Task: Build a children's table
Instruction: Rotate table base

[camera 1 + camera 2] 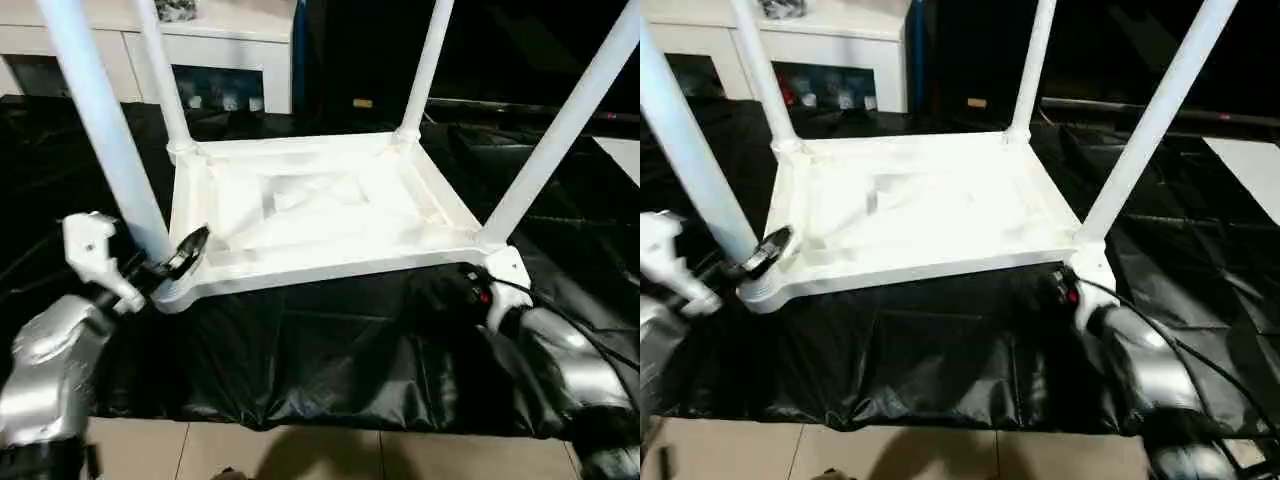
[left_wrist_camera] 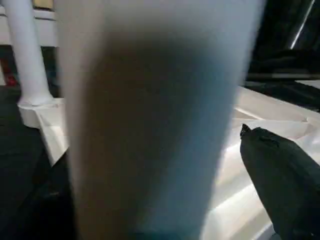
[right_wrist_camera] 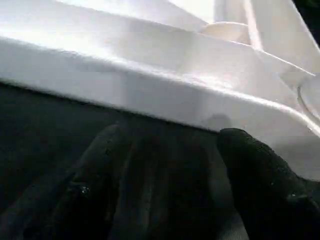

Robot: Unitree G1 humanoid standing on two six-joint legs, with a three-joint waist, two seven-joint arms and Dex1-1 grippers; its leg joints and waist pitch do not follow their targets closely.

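Note:
The children's table lies upside down on a black sheet, its ribbed underside [image 1: 320, 205] facing up. All four white legs stand in the corner sockets: near left [image 1: 100, 130], far left [image 1: 165, 80], far right [image 1: 425, 70], near right [image 1: 560, 130]. My left gripper [image 1: 160, 262] is open around the base of the near-left leg [image 2: 150, 125], which stands between its fingers; one black finger [image 2: 285, 180] sits just beside it. My right gripper [image 1: 455, 290] is open and low on the sheet in front of the near-right corner, its fingers [image 3: 265, 185] pointing at the table's rim [image 3: 150, 85].
The black sheet [image 1: 320, 350] covers the work area and ends at a tiled floor [image 1: 300, 450] near me. A white cabinet with glass doors [image 1: 230, 60] stands at the back left. Dark furniture fills the back right.

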